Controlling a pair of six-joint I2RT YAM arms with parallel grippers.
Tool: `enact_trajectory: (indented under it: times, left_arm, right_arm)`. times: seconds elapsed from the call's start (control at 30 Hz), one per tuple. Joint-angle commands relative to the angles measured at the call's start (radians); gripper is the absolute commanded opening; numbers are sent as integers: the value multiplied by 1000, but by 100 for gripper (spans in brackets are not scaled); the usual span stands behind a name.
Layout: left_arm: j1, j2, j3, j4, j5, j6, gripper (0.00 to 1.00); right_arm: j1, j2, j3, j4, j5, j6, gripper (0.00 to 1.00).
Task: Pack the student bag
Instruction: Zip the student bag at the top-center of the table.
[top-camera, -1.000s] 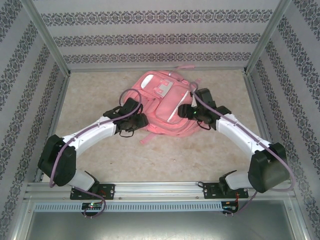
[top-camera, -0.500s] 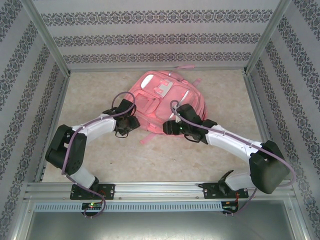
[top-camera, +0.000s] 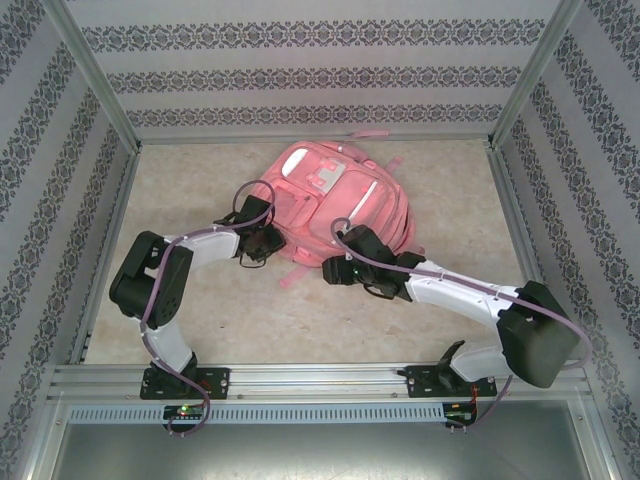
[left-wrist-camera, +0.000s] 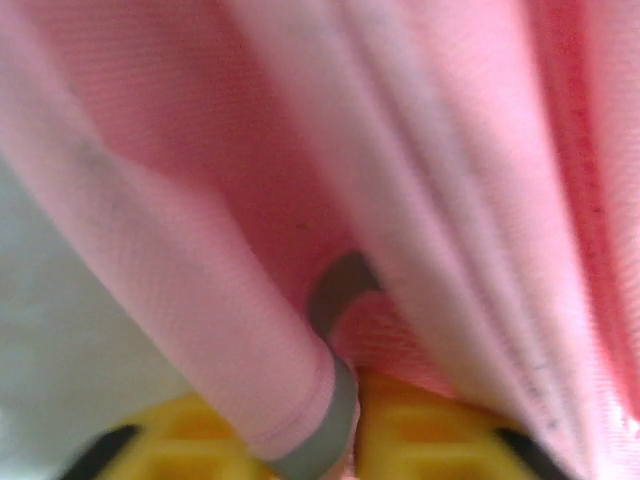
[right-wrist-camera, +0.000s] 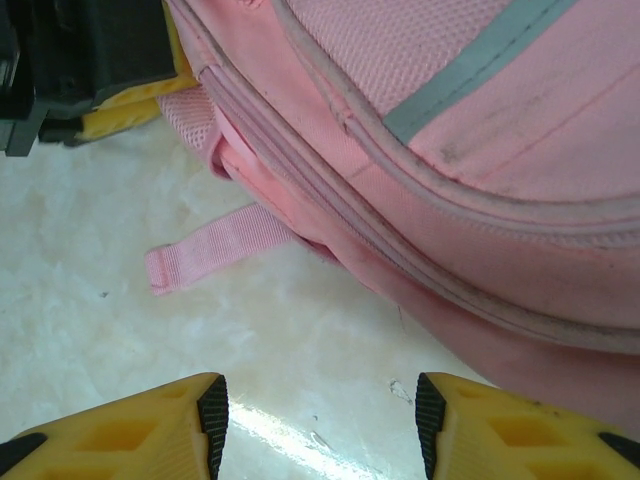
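The student bag (top-camera: 335, 205), a large pink backpack, lies flat in the middle of the table with its front pockets facing up. My left gripper (top-camera: 266, 243) is at the bag's left edge. In the left wrist view it (left-wrist-camera: 345, 432) is shut on a fold of the bag's pink fabric with grey trim (left-wrist-camera: 300, 330). My right gripper (top-camera: 335, 268) is at the bag's near edge. It (right-wrist-camera: 320, 420) stands open over bare table, with the bag (right-wrist-camera: 450, 150) just ahead and nothing between its fingers (right-wrist-camera: 150, 430).
A loose pink strap end (right-wrist-camera: 210, 245) lies on the beige tabletop (top-camera: 200, 300) between the two grippers. The left gripper's black and yellow body (right-wrist-camera: 90, 90) is close at the upper left of the right wrist view. Patterned walls and metal posts (top-camera: 95, 95) enclose the table.
My right gripper has swung left and nearer, from on top of the bag's right side down to its near edge. The left arm has folded back, with its gripper staying at the bag's left edge.
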Motion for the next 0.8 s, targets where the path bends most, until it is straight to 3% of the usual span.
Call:
enact_trajectory:
  times: [0.0, 0.37, 0.5, 0.77]
  left_arm:
    - [7, 18, 29, 28, 15, 18, 2]
    - [7, -199, 92, -168, 29, 35, 0]
    - [6, -241, 98, -187, 60, 27, 0]
    - [5, -275, 70, -187, 92, 19, 0]
  right_arm:
    - [27, 47, 43, -43, 97, 7, 55]
    - [11, 224, 281, -233, 348, -144, 62]
    - [1, 307, 366, -286, 466, -212, 70]
    - [-110, 335, 448, -303, 490, -300, 70]
